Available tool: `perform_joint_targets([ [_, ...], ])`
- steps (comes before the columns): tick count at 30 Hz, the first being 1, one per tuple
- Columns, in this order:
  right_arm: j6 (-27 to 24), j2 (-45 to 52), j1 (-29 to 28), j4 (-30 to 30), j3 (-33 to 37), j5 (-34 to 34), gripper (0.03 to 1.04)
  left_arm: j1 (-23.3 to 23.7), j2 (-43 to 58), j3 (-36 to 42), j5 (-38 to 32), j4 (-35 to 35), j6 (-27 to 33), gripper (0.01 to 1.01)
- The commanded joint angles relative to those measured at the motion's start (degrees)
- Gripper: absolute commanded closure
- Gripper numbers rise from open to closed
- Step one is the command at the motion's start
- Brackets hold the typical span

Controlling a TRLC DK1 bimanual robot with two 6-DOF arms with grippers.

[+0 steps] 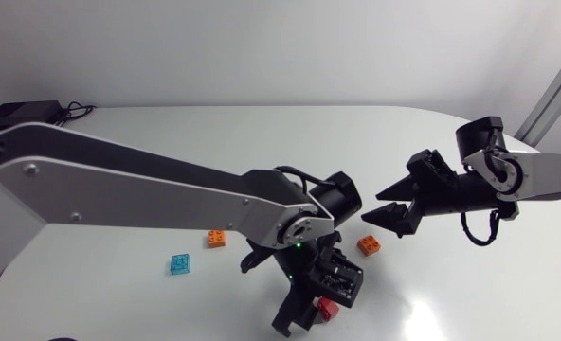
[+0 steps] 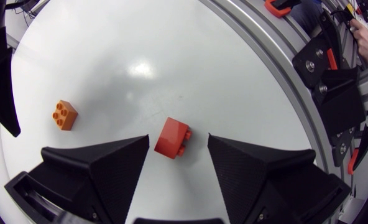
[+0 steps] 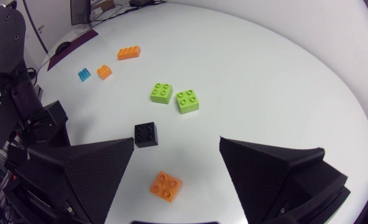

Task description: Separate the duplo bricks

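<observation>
Left gripper point(image 2: 178, 142) is spread wide and pinches nothing. The red brick point(image 2: 171, 135) lies on the table point(image 1: 262, 133) in the gap at its fingertips, studs turned sideways. It sits close to one fingertip, with clear white gap to the other; can't tell if it touches the near one. In the head view the same red brick point(image 1: 329, 307) is just beside the left gripper, near the table's front edge. In the left wrist view the rim curves past not far beyond it, so little room on that side. Open table ahead of the fingers, only one orange brick point(image 2: 64, 115) off to the side.

Right gripper point(image 3: 177, 142) is also spread and grips nothing, held above the table. That orange brick point(image 3: 166, 186) lies below it, between the fingers and untouched. A black brick point(image 3: 146, 134) is just ahead of one fingertip. Two green bricks point(image 3: 161, 93) point(image 3: 187, 101) sit side by side further out. A small orange brick point(image 3: 104, 71), a blue brick point(image 3: 84, 75) and a long orange brick point(image 3: 128, 53) are well apart near the far side. All bricks shown lie singly, none stacked. The left arm point(image 1: 167, 194) crosses the middle of the table.
</observation>
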Motion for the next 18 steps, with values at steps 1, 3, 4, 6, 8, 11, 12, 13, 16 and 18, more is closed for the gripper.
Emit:
perform_joint_targets([
  [1, -1.69, -0.97, -0.92, -1.09, -1.35, -0.82, 0.08, -0.53, 2.13, 2.47, -0.42, -1.68, 1.84, 0.398],
  [3, -1.86, -1.14, -1.27, -1.27, -1.52, -1.17, 0.08, -0.70, 2.74, 3.26, -0.69, -2.56, 1.93, 0.420],
  [4, -1.95, -1.32, -1.54, -1.27, -1.61, -1.17, 0.08, -0.79, 3.09, 3.70, -0.86, -2.91, 2.10, 0.436],
  [6, -2.13, -1.41, -1.98, -1.27, -1.79, -1.34, 0.07, -0.79, 3.97, 4.23, -1.48, -2.99, 2.37, 0.438],
  [8, -2.22, -1.50, -2.15, -1.27, -2.05, -1.61, 0.07, -0.79, 4.85, 4.41, -2.27, -2.99, 2.63, 0.446],
  [11, -2.48, -1.76, -2.50, -1.27, -2.40, -1.70, 0.07, -0.88, 5.29, 4.58, -2.45, -2.99, 2.63, 0.489],
  [12, -2.48, -1.76, -2.59, -1.27, -2.49, -1.78, 0.07, -0.88, 5.47, 4.67, -2.45, -2.99, 2.63, 0.502],
  [13, -2.57, -1.67, -2.68, -1.27, -2.58, -1.87, 0.07, -0.88, 5.64, 4.85, -2.45, -2.99, 2.63, 0.523],
  [16, -2.65, -1.67, -2.86, -1.27, -2.66, -1.96, 0.07, -0.88, 5.99, 5.11, -2.45, -2.99, 2.54, 0.564],
  [18, -2.74, -1.76, -2.86, -1.27, -2.84, -2.05, 0.07, -0.88, 6.26, 5.02, -2.45, -2.99, 2.54, 0.623],
])
